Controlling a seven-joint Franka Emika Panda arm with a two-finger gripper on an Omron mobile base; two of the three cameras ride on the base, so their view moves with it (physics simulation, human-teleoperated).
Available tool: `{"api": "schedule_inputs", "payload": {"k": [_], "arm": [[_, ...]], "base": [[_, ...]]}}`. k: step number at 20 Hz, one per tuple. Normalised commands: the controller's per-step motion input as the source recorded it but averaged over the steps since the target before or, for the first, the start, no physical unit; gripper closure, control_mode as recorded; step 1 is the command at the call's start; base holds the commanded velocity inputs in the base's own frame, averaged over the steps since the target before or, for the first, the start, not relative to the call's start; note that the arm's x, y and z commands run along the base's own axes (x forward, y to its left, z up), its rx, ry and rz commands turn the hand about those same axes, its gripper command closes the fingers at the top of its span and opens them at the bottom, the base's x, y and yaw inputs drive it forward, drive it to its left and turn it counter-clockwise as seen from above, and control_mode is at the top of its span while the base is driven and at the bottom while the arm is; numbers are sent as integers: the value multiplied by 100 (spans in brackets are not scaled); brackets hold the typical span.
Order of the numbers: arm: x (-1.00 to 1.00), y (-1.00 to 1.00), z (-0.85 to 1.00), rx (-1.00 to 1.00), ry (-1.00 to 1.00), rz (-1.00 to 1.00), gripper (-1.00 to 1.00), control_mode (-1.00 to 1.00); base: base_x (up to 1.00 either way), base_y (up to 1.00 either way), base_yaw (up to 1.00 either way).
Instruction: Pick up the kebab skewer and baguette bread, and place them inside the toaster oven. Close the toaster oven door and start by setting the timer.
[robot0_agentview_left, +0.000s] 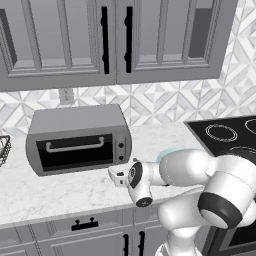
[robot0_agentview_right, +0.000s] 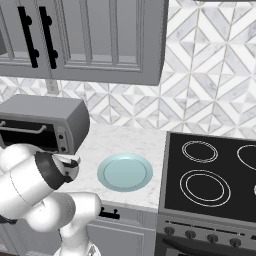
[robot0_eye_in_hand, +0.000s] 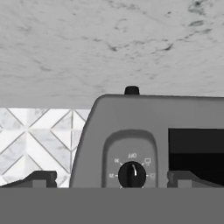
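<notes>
The toaster oven (robot0_agentview_left: 77, 140) sits on the marble counter (robot0_agentview_left: 60, 192) at the left centre of the left base view, against the patterned backsplash, with its door (robot0_agentview_left: 75, 152) shut and the silver bar handle (robot0_agentview_left: 75, 146) running across the top of the dark glass. The gripper (robot0_agentview_left: 116, 177) hangs just off the oven's lower right corner in that frame, in front of the knob panel (robot0_agentview_left: 120, 149) and close to it without touching.

The hand view is rolled over, so the counter fills the top of the frame and the oven stands inverted below it. There the black timer knob (robot0_eye_in_hand: 131, 174) sits low in the middle, squarely between the two dark fingertips (robot0_eye_in_hand: 41, 178) at the bottom left and bottom right. The jaws are spread as wide as they go and have nothing between them.

In the right base view the oven is cut off by the left edge, and the white arm covers its lower front. A pale blue plate (robot0_agentview_right: 125, 172) lies on the counter at the centre of that frame, beside the black stovetop (robot0_agentview_right: 210, 175). The knob's dial markings are too small to read, and the dark window hides whatever is inside the oven.
</notes>
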Motion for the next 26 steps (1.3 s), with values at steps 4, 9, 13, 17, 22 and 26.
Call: {"api": "schedule_inputs", "payload": {"k": [4,9,13,17,22,26], "arm": [[0,3,13,0,0,-1,-100,-100],[1,8,19,0,0,-2,-100,-100],[0,15,0,0,0,-3,-100,-100],[9,2,-3,0,0,-2,-100,-100],[9,0,-19,0,0,0,-100,-100],[1,0,-22,0,0,0,-100,-100]], "base": [[0,0,0],[0,0,0],[0,0,0],[0,0,0],[0,0,0],[0,0,0]]}}
